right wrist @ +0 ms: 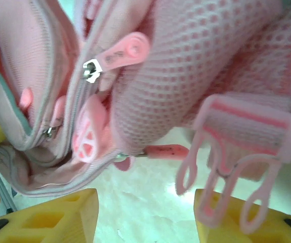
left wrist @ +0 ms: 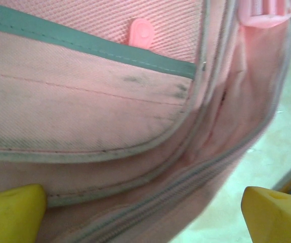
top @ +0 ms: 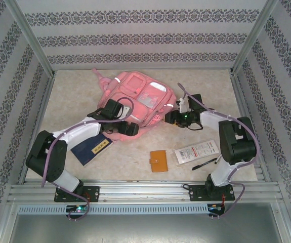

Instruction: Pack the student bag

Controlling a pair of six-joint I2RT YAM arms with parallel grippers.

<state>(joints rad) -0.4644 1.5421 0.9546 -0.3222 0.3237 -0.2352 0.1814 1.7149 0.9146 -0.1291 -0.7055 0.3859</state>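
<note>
- The student bag (top: 140, 98), a large pink backpack, lies flat at the middle of the tabletop (top: 84, 86), towards its far side. Its long axis runs from far-left to near-right in the top view.
- The left tool (left wrist: 145, 212) is spread wide at the bag's near-left edge. Its yellow fingertips sit on either side of the pink fabric and zip seams and pinch nothing.
- The right tool (right wrist: 145, 217) is at the bag's right end, partly spread, with bare tabletop showing between its fingers and nothing pinched.
- Key relation: a flat pink zip pull (right wrist: 163, 151) sticks out sideways from the bag, just ahead of the gap between the right tool's fingers. The right arm is clearly the nearer one to it.
- A pink strap buckle (right wrist: 236, 167) hangs in front of one right finger and could get caught in a grasp.
- An orange wallet (top: 159, 161), a packet (top: 197, 151) and a pen (top: 204, 163) lie on the near tabletop, not yet packed.
</note>
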